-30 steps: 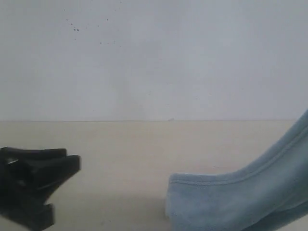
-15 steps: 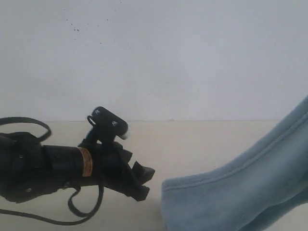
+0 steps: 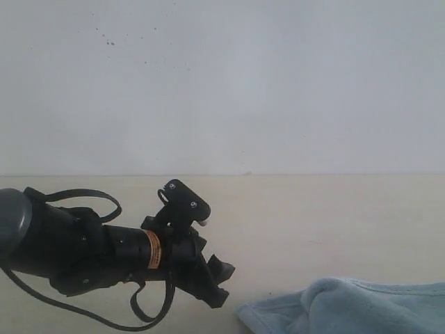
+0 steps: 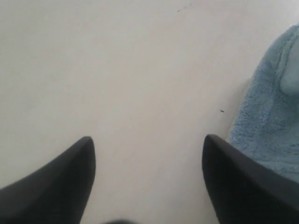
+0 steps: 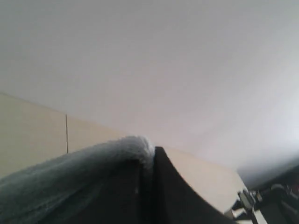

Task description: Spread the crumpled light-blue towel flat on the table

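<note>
The pale light-blue towel (image 3: 351, 309) lies low in a rumpled heap on the beige table (image 3: 313, 209) at the bottom right of the exterior view. My left gripper (image 3: 222, 284) hangs just left of the towel's near corner. In the left wrist view it (image 4: 148, 140) is open over bare table (image 4: 140, 70), with the towel (image 4: 271, 116) just beside one fingertip. My right gripper (image 5: 152, 156) is shut on a fluffy edge of the towel (image 5: 93, 163), which drapes over one finger. The right gripper is out of the exterior view.
A plain white wall (image 3: 222, 83) rises behind the table's far edge. Black cables (image 3: 76, 198) loop around the left arm. Some dark equipment (image 5: 271, 198) shows past the table's corner in the right wrist view.
The towel, held up in a steep slope at the right before, has come down into a low heap. The left arm has swung in from the left edge toward the towel's corner.
</note>
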You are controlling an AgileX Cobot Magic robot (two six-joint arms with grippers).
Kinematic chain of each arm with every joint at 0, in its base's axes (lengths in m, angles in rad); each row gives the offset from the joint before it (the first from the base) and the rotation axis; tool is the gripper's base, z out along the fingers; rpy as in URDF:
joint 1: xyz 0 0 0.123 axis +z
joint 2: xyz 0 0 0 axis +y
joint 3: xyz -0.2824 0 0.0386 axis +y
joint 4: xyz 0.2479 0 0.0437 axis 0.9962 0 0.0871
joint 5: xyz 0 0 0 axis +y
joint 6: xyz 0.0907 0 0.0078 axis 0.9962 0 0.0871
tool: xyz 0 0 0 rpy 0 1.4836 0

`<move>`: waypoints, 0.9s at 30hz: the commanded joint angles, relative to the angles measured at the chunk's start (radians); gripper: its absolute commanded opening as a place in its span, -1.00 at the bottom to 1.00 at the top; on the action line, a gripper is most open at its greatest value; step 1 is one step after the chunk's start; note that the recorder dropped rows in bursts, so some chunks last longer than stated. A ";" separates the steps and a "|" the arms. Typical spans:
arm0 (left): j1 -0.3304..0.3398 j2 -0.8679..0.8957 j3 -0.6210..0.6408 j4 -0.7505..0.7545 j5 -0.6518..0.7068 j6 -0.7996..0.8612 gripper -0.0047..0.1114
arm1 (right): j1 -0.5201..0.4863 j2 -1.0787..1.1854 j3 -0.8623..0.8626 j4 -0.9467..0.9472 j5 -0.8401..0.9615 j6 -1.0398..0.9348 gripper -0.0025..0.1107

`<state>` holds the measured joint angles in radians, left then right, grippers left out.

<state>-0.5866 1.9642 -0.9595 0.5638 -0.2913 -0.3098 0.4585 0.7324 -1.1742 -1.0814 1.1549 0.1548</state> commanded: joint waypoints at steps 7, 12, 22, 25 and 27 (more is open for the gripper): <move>-0.045 0.079 -0.011 0.058 -0.103 -0.078 0.16 | 0.003 -0.001 -0.006 0.172 0.050 -0.050 -0.96; -0.045 0.144 -0.053 0.061 -0.109 -0.111 0.16 | 0.003 -0.001 -0.006 0.198 0.037 -0.052 -0.96; -0.055 0.193 -0.153 0.342 -0.012 -0.356 0.10 | 0.003 -0.001 -0.006 0.264 -0.004 -0.052 -0.96; -0.055 0.193 -0.185 0.440 -0.056 -0.460 0.03 | 0.003 -0.001 -0.006 0.270 -0.010 -0.052 -0.96; -0.061 0.198 -0.221 0.489 -0.068 -0.514 -0.02 | 0.003 -0.001 -0.006 0.272 -0.010 -0.052 -0.96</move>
<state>-0.6358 2.1598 -1.1408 0.9708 -0.3261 -0.7313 0.4585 0.7324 -1.1742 -0.8075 1.1603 0.1068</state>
